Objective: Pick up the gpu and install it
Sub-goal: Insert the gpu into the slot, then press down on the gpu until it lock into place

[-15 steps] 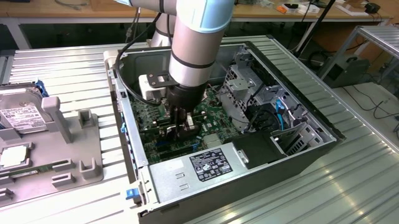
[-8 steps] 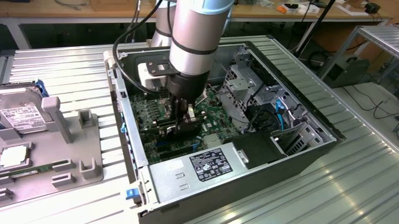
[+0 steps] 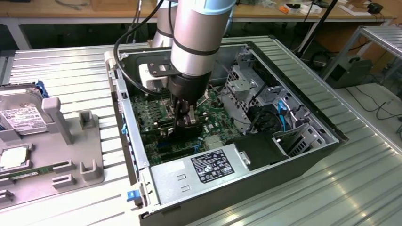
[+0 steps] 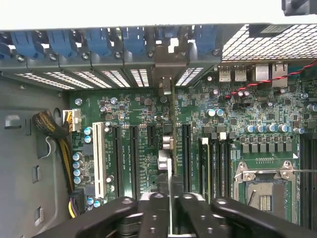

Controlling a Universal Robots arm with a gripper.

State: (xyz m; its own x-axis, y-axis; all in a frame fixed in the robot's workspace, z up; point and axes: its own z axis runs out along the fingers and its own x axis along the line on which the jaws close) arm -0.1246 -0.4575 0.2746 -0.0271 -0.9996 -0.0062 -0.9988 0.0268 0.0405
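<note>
The gpu (image 4: 169,168) stands on edge over the green motherboard (image 4: 233,104) inside the open computer case (image 3: 317,120), among the black expansion slots. Its silver end bracket (image 4: 165,69) meets the case's rear slot openings. My gripper (image 4: 171,198) is above it, with its black fingers (image 4: 154,202) pressed close on either side of the card's thin top edge. In the exterior view, the arm reaches straight down into the case. There the gripper (image 3: 186,123) sits on the dark card (image 3: 188,133) near the middle of the board.
A white slot (image 4: 100,158) and a cable bundle (image 4: 49,126) lie to one side of the card, memory slots and the CPU socket (image 4: 265,191) to the other. The power supply (image 3: 207,168) and drive cage (image 3: 251,89) crowd the case. A hard drive (image 3: 19,115) rests on a grey fixture.
</note>
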